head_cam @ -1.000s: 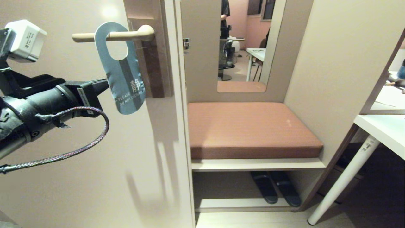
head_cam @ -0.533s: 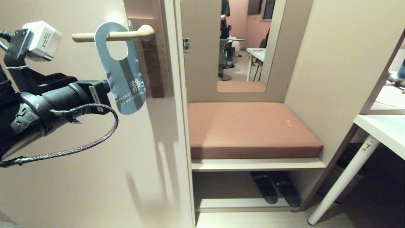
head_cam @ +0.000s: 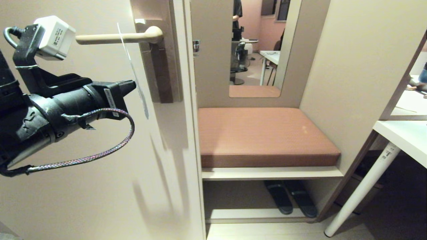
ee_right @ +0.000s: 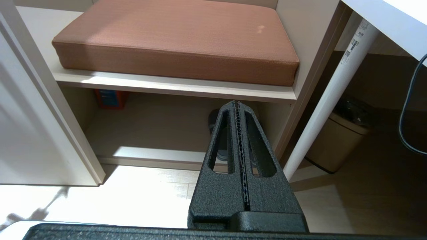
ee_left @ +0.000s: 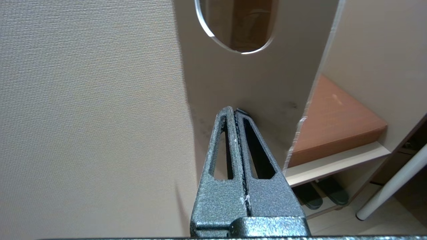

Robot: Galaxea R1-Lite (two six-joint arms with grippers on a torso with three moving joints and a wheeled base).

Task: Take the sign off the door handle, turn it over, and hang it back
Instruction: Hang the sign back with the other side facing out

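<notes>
The sign [head_cam: 133, 71] hangs on the cream door handle [head_cam: 100, 39] and is turned edge-on to the head view, showing only as a thin pale line. My left gripper [head_cam: 134, 85] is shut, holds nothing, and its tip rests against the sign's lower part. In the left wrist view the fingertips [ee_left: 230, 115] meet the sign's pale face [ee_left: 270, 80] below its oval hole. The handle sits on a brown backplate [head_cam: 160, 66]. My right gripper [ee_right: 236, 103] is shut and empty, low down, pointing nearly level and out of the head view.
Right of the door is a niche with a brown cushioned bench [head_cam: 263, 133], black slippers [head_cam: 290, 196] on the shelf beneath, and a mirror [head_cam: 257, 46]. A white table [head_cam: 403, 136] with a slanted leg [head_cam: 363, 190] stands at the right, a bin [ee_right: 337, 146] below it.
My left arm has moved right towards the door handle. The sign has swung from showing its blue-grey face to standing edge-on, with the gripper tip against it.
</notes>
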